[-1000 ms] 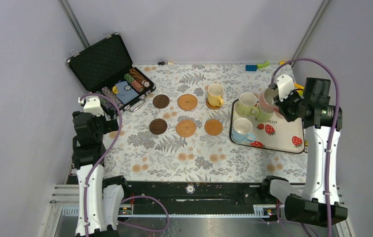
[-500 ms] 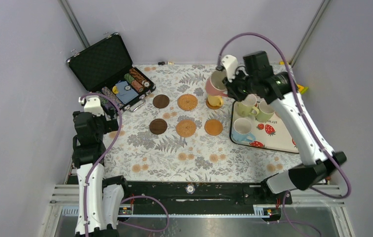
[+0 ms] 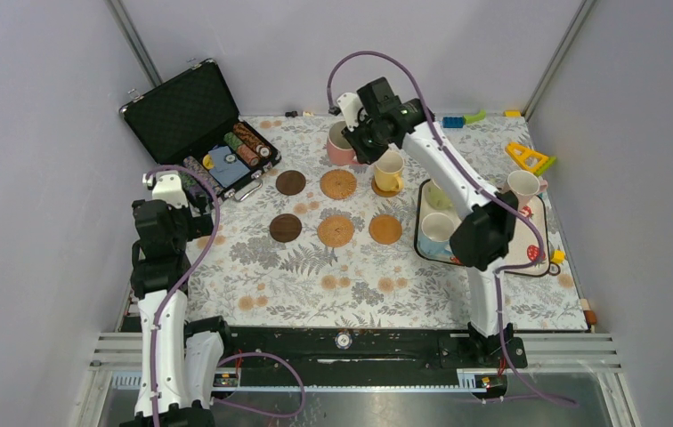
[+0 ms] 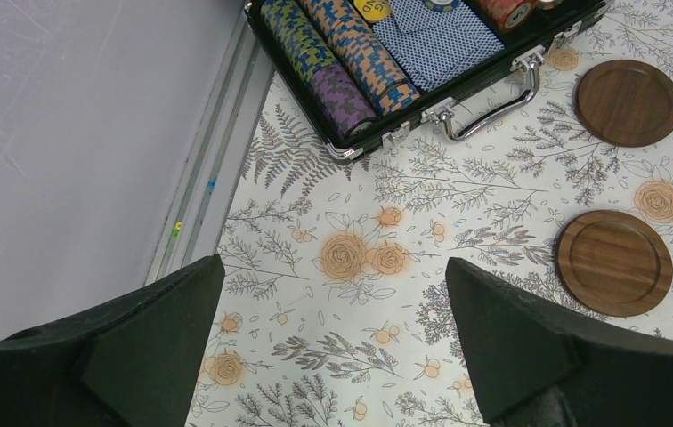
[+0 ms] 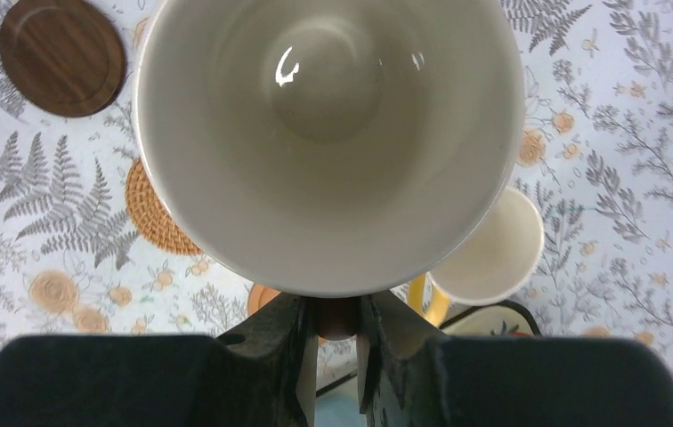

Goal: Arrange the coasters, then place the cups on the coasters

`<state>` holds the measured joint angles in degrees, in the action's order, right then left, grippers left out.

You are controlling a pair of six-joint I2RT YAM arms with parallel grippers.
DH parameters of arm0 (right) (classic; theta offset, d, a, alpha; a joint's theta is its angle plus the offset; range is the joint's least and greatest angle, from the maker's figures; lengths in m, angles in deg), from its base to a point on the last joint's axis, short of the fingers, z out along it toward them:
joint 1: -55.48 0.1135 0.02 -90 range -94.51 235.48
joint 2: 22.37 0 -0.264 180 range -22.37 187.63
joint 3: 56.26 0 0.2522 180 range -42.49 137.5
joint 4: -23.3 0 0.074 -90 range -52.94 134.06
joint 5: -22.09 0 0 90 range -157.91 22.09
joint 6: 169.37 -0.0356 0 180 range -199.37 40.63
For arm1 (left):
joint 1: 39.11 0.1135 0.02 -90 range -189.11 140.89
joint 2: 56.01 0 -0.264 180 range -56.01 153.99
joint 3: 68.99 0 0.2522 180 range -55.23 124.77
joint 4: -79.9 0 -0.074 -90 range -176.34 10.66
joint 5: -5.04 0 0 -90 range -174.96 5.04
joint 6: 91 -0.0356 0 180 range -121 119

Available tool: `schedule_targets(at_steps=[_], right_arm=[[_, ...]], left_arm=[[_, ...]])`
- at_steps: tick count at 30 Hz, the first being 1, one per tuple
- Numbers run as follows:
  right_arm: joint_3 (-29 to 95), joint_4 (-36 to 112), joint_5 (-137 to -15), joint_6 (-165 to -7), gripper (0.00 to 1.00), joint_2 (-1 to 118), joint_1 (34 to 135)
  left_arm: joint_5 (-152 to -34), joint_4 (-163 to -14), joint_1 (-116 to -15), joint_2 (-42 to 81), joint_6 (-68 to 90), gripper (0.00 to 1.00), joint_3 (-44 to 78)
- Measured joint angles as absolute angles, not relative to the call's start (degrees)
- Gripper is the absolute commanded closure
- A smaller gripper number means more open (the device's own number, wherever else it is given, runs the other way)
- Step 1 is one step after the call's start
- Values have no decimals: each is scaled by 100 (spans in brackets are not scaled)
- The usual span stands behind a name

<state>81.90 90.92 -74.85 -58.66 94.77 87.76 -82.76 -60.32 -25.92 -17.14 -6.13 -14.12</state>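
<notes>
step in hand: cups onto coasters, second cup going in.

right gripper (image 3: 357, 142) is clamped tight on the pink mug (image 3: 340, 144). in the right wrist view both jaws pinch a pink bit at the mug's near side, likely the handle. the mug sits upright, mouth up, at upper centre of the overhead frame. we judge it is off the table (image 3: 315, 276).

coasters look arranged, two rows of three in mid frame:
- upper row: upper dark coaster (image 3: 290, 182), upper woven coaster (image 3: 338, 184), then one mostly covered by the yellow mug (image 3: 389, 171), which sits on it a bit off centre
- lower row: lower dark coaster (image 3: 285, 228), lower woven coaster (image 3: 335, 230), orange coaster (image 3: 385, 229), all bare

in the wrist view the lower woven coaster pokes out at the mug's left edge, and we are not centred over the upper one yet.

left gripper (image 4: 333, 267) is spread wide and empty, at the left of the overhead frame near the chip case (image 3: 199, 133).

the tray (image 3: 529, 258) at the right shows a blue mug (image 3: 437, 233), a green mug (image 3: 437, 196) and a pale mug (image 3: 522, 185). the arm hides part of it, so we can't count the rest.

next, our read: line the base up over the upper woven coaster, come straight down, stay clear of the yellow mug, and release only once it sits flat.
</notes>
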Motion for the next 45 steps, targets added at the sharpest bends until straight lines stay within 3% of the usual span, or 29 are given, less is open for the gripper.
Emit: schedule_targets(at_steps=[14, 45], right_arm=[[8966, 9317, -7093, -6015, 100, 10859, 9045], [9089, 9287, -6873, -5974, 100, 11554, 9047]], left_arm=[[-8274, -6034, -2590, -1688, -615, 1, -1412], [-8274, -6037, -2590, -1690, -654, 1, -1412]])
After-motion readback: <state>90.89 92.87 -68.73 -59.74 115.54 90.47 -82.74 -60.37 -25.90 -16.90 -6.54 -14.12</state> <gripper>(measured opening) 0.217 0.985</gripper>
